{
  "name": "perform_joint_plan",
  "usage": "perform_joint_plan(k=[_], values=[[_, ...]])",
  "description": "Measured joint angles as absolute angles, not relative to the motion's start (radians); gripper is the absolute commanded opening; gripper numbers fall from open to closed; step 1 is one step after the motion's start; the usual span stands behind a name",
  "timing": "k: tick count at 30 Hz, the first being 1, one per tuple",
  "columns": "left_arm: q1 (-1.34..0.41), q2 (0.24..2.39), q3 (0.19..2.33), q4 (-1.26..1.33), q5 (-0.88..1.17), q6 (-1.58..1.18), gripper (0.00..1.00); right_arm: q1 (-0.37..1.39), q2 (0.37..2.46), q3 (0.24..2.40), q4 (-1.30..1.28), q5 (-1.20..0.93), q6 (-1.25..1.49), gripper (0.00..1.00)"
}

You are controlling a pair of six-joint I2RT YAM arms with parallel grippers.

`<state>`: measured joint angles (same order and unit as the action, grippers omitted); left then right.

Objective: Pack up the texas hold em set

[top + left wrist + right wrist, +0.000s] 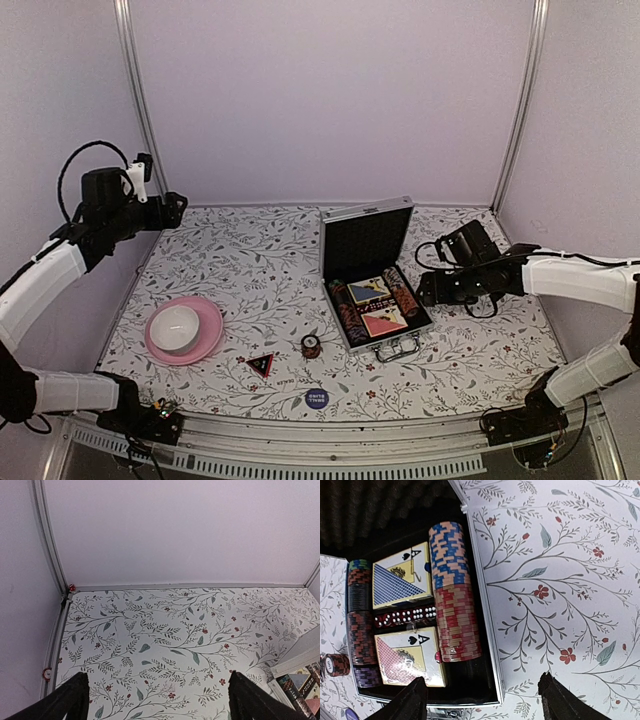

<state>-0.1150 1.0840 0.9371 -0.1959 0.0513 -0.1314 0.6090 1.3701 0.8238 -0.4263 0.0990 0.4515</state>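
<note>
Ideally the right gripper (481, 687), jaws spread and empty, should reach the loose chips (311, 345) at eight o'clock of the case (366, 240).

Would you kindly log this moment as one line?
case open, partly packed; chip stack, triangle, disc loose on table; left claw open; right claw open

Silver case (366, 242) open; decks (384, 321), chips (349, 312) inside.
</note>
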Motion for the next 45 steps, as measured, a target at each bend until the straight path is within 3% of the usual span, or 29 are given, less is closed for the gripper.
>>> perform_joint_plan(k=[6,12,20,36,45], values=[[-0.161,1.093,0.934,-0.204,0.013,-0.131,0.97,0.603,1.288,0.824,-0.427,0.089,0.426,0.83],[-0.318,1.090,0.925,-0.244,-0.052,-0.175,0.97,0.603,1.197,0.824,-0.421,0.057,0.370,0.86],[-0.428,1.085,0.877,-0.319,-0.062,-0.278,0.90,0.602,1.156,0.825,-0.388,-0.015,0.323,0.85],[-0.841,1.331,0.882,-0.345,-0.031,-0.417,0.89,0.608,1.156,0.764,-0.347,0.009,0.352,0.84],[-1.005,1.591,0.955,-0.306,-0.014,-0.466,0.90,0.608,1.187,0.764,-0.340,0.055,0.389,0.84]])
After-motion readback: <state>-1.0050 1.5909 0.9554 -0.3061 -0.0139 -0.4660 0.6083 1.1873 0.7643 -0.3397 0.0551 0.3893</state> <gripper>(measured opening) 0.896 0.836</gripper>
